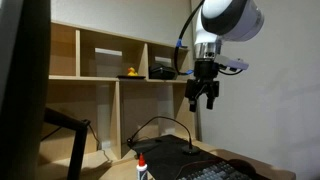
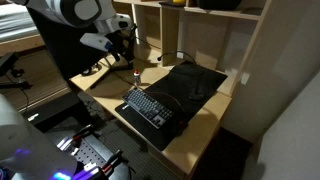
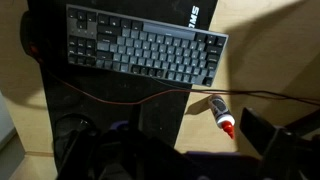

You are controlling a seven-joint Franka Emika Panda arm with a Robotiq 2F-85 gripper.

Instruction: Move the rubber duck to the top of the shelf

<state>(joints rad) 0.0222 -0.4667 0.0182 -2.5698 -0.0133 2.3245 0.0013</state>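
- Hanging vertically in an exterior view, the tool [image 1: 203, 96] points down, jaws apart and empty; the rubber duck [image 1: 129, 73] sits in an upper shelf [image 1: 116, 115] cubby.
- In an exterior view, the tool [image 2: 125, 45] hovers over the desk [image 2: 200, 132].
- Wrist view: fingers [image 3: 285, 140] spread wide above the keyboard [image 3: 140, 45]; the mat lettering is partly readable.

Low exterior view faces the shelf [image 1: 115, 105] side-on; high exterior view shares the keyboard [image 2: 148, 107] with the close, downward-looking wrist cam.

Shelf [image 1: 105, 55]: pale plywood, matt, smooth. Duck [image 1: 129, 73]: smooth yellow, slight sheen. Arm shell [image 1: 232, 18]: glossy white plastic. Keyboard [image 3: 140, 45]: matt grey plastic keys. Desk mat [image 2: 195, 85]: matt black.
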